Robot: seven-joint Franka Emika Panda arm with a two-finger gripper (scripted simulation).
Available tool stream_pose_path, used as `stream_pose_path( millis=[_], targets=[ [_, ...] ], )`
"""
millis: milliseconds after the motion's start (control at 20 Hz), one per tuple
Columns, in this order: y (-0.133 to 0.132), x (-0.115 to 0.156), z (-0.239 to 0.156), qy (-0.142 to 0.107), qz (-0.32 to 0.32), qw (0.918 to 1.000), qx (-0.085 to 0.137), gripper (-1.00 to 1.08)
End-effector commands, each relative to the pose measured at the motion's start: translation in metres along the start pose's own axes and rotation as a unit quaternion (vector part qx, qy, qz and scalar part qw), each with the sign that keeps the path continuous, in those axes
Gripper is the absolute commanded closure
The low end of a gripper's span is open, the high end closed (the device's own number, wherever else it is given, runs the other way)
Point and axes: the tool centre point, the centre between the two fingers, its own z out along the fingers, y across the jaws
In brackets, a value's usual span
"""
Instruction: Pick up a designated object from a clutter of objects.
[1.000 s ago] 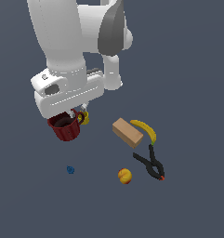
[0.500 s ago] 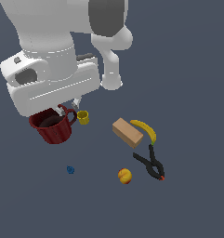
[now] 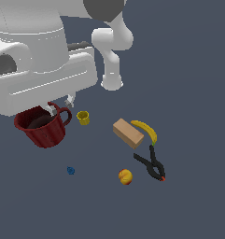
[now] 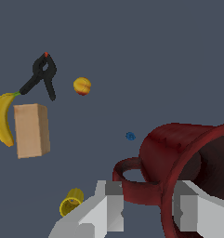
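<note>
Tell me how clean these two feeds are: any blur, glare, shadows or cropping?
Exterior view: sharp, flat light, no cast shadows on the floor; the arm fills the top corner. Wrist view: equally crisp, no glare, but the red mug is cut off at the frame edge.

Dark red mug [image 3: 41,128], loop handle, dark inside, tilted, pinched between the gripper [image 4: 146,209] fingers at handle side of rim. Rest of clutter sits apart from gripper: yellow cup [image 3: 83,117] nearest, tiny blue piece [image 3: 71,171], wooden block [image 3: 128,133], banana [image 3: 147,131], black clamp [image 3: 152,165], orange-red fruit [image 3: 125,177].
</note>
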Motion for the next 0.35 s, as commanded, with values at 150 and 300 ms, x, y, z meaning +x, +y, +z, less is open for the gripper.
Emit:
stream_pose_path(
  millis=[150, 300],
  targets=[
    [0.0052, 0.0042, -0.0086, 0.001, 0.000, 1.0000, -0.001, 1.08],
    [0.0059, 0.0047, -0.0095, 0.001, 0.000, 1.0000, -0.001, 1.08]
  ],
)
